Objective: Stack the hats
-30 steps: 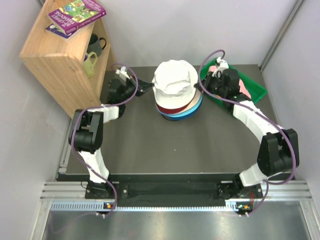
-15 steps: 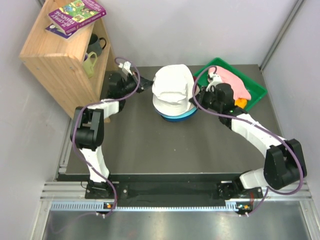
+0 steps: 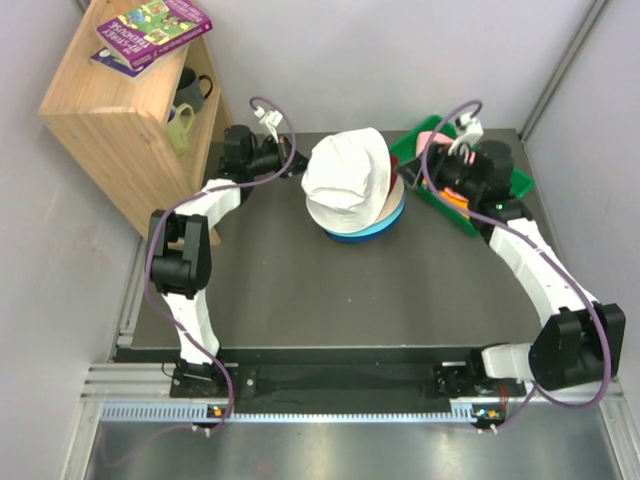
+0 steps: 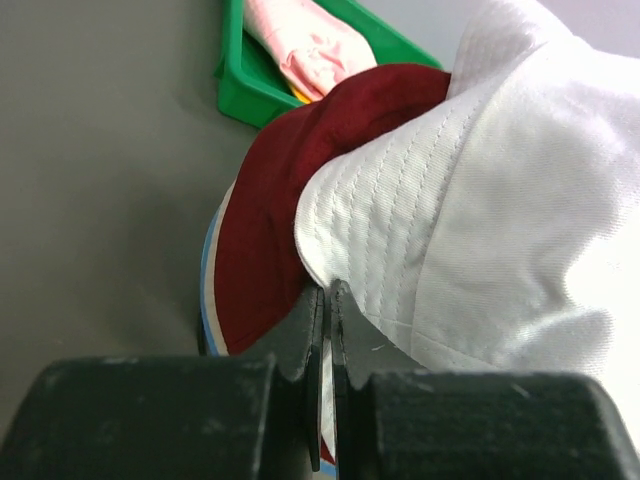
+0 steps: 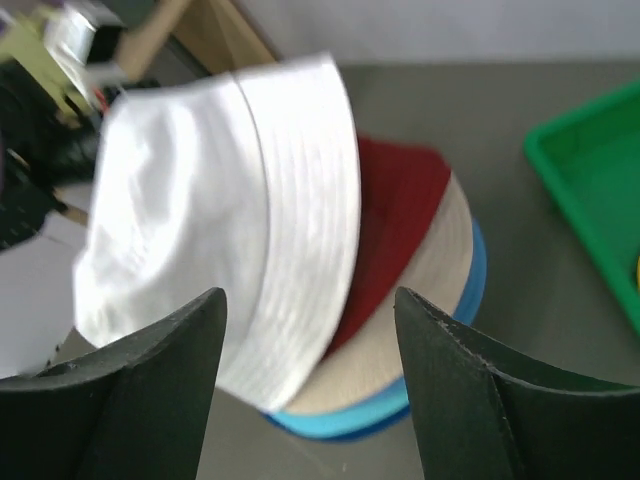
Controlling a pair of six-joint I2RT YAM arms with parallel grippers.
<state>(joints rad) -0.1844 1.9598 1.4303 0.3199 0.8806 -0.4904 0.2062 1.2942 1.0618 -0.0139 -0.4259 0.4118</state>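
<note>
**White hat on top, but skewed: square it before letting go**

White cloth caps the pile (image 3: 365,228). The white hat (image 3: 345,180) lies over the dark red hat (image 4: 270,200). The beige hat (image 5: 420,290) and the blue hat (image 5: 350,420) are beneath, their brims showing on the side of the pile that faces the green tray (image 3: 510,180). The white hat sits tilted and off-centre, pulled toward the far side of the pile from the tray.

Our left gripper (image 4: 327,295) is at that far side, its jaws closed on the edge of the white brim. Our right gripper (image 5: 308,300) hangs between the pile and the tray, jaws wide apart and holding nothing.

We judge the step in hand to be settling the white hat. To do it well, we carry the pinched brim back toward the middle of the pile. We then lower it until it lies flat on the dark red hat, and only then part the left jaws. A sideways tug on such soft cloth would likely drag the hats beneath askew, so we back straight away from the pile once the brim is free.

Pink cloth (image 4: 310,45) lies in the tray beside the pile. We cannot tell whether it is another hat.
</note>
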